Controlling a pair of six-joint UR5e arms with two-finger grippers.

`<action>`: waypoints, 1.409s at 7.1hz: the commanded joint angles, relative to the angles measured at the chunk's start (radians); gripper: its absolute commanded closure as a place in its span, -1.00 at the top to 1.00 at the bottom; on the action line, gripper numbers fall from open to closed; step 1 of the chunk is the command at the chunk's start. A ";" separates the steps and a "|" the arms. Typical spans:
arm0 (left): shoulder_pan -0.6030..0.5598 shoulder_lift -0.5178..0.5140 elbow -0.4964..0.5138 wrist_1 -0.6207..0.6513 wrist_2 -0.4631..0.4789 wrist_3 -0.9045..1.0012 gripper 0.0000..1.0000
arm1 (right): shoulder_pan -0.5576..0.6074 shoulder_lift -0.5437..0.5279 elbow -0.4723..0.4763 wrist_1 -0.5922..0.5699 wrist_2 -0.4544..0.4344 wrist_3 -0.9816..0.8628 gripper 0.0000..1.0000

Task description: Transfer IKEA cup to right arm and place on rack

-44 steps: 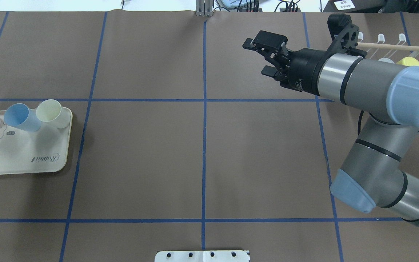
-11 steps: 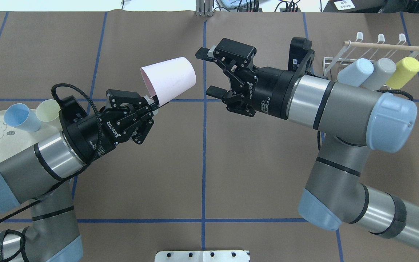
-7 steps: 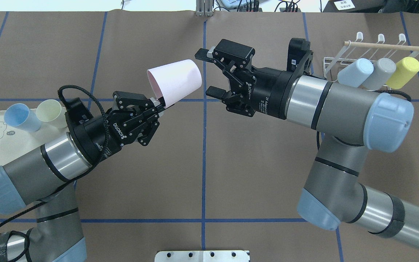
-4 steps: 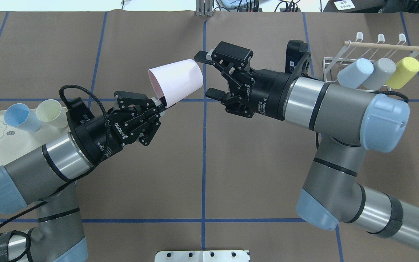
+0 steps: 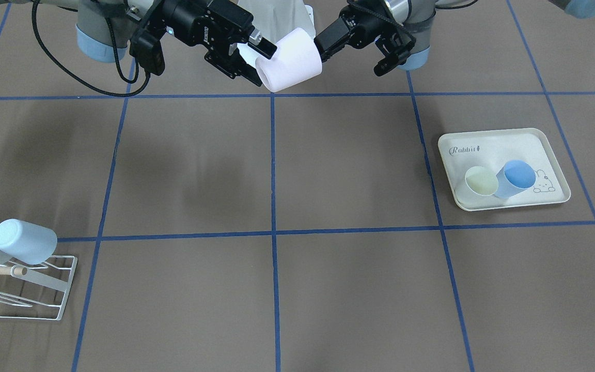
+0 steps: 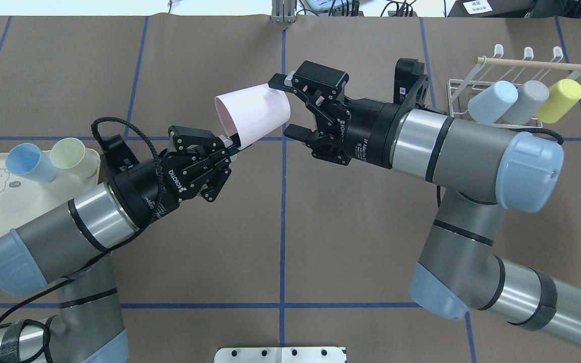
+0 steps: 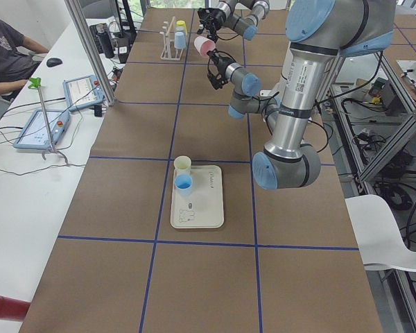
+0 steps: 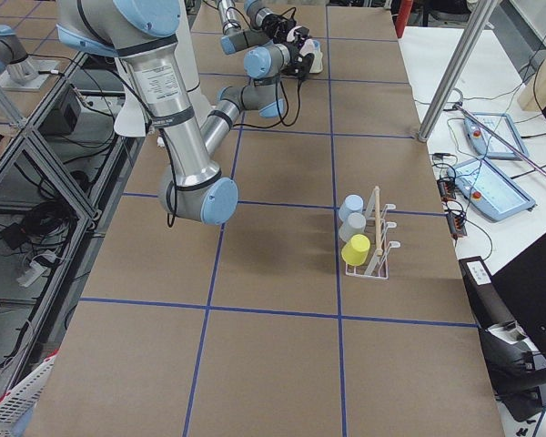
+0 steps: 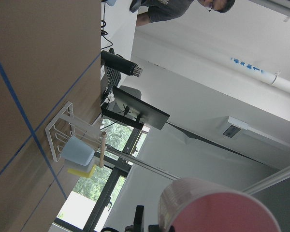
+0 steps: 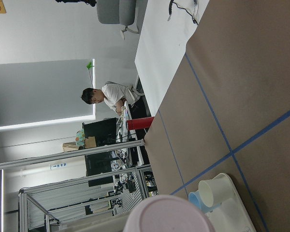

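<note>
Your pink cup [image 6: 252, 115] has edged toward the right end effector [image 6: 283, 107] | left end effector [image 6: 235, 143] clamped on its rim | right one spread open astride its base | well apart from rack [image 6: 459, 91]

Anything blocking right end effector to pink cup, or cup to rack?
Nothing visible, either way. The open right end effector brackets the closed end of the pale pink plastic cup, which the left end effector pinches by its rim. The white wire rack, past the right arm, holds three cups.
</note>
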 commanded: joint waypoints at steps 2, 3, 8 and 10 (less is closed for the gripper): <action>0.009 -0.020 0.006 0.002 0.006 0.001 -1.00 | -0.002 0.000 0.000 0.001 0.000 0.000 1.00; 0.011 -0.022 0.012 0.003 0.006 0.001 -1.00 | -0.002 0.000 0.000 0.001 0.000 0.000 1.00; 0.035 -0.037 0.009 0.005 0.034 0.001 -1.00 | -0.002 0.000 0.000 0.001 -0.002 0.002 1.00; 0.041 -0.053 0.009 0.016 0.035 0.001 -1.00 | -0.002 0.000 -0.002 0.002 -0.003 0.003 0.45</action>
